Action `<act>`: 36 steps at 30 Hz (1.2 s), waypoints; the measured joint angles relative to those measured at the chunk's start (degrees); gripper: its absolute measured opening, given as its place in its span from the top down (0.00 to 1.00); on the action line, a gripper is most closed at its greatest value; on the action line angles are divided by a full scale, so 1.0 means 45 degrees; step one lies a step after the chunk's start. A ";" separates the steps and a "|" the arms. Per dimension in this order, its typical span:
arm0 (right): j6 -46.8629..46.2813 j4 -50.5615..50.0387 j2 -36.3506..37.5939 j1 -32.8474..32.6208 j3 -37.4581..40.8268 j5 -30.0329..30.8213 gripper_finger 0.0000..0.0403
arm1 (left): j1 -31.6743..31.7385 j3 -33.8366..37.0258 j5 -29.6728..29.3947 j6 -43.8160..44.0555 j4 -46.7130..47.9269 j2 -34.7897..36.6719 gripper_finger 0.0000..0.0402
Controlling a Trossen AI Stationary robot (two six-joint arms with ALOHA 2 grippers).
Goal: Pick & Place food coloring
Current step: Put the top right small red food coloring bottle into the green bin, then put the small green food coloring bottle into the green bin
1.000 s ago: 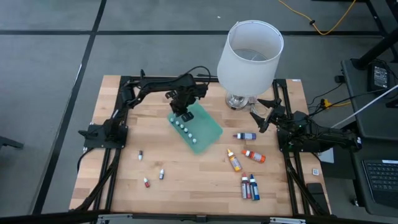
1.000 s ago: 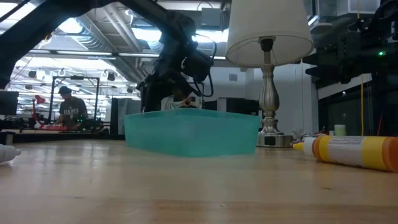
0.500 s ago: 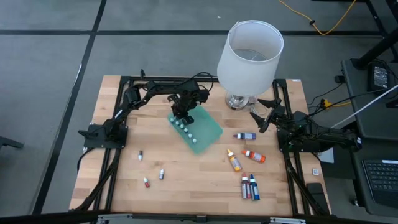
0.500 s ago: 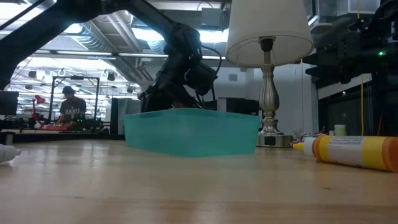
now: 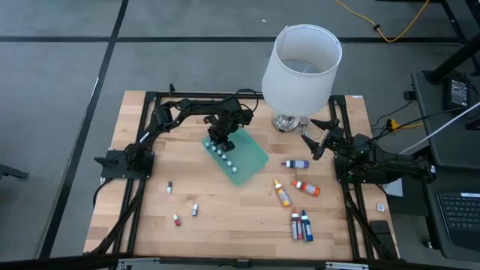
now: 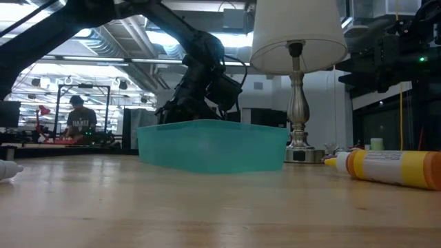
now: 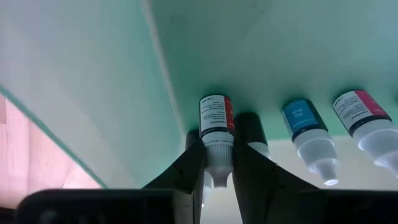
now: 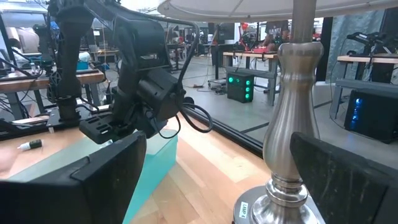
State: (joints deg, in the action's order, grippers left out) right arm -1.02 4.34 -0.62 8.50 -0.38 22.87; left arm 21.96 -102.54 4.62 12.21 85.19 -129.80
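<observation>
now lowered into the green tray (image 5: 247, 156), the left jaws (image 7: 217, 163) pinch a tiny red-labelled bottle (image 7: 216, 121), ready to release; right jaws (image 5: 313, 138) wait spread.

Even, bright overhead light; the left wrist view is soft close-up (blurriest beyond the fingers (image 7: 193, 171)).

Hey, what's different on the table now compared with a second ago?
The left tool has come down into the teal tray, closed on a tiny red-labelled bottle at the end of the row of white-capped bottles. The right tool stays open beside the lamp base. The loose bottles on the table have not moved.
</observation>
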 joint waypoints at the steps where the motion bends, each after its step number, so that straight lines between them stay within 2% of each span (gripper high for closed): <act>1: 0.0000 0.0001 0.0000 -0.0001 0.0000 0.0000 0.02 | 0.0000 0.0000 0.0000 -0.0005 0.0002 -0.0005 0.83; 11: 0.0000 0.0002 0.0000 -0.0001 0.0000 0.0000 0.02 | 0.0000 -0.0058 -0.0024 0.0107 0.0146 0.0020 0.67; 18: 0.0000 0.0000 0.0000 0.0002 0.0000 0.0002 0.02 | 0.0000 -0.0990 -0.0019 0.0160 0.0186 0.0029 0.53; 21: 0.0000 0.0000 0.0000 0.0002 0.0000 0.0000 0.02 | 0.0000 -0.1489 -0.0015 0.0229 0.0809 0.0040 0.47; 27: 0.0000 0.0002 0.0000 -0.0001 0.0000 0.0002 0.02 | -0.0073 -0.2042 -0.0051 0.0656 0.1117 0.0785 0.41; 30: 0.0000 0.0005 0.0000 0.0000 0.0000 0.0000 0.02 | -0.0268 -0.2084 -0.0930 0.0831 0.1084 0.1541 0.41; 36: 0.0000 0.0000 0.0000 -0.0002 0.0000 0.0000 0.02 | -0.1239 -0.2069 -0.4200 0.1975 0.1091 0.3134 0.45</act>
State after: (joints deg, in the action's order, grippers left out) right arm -1.02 4.34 -0.62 8.49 -0.38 22.87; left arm 16.38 -111.85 -14.28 21.09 90.10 -115.70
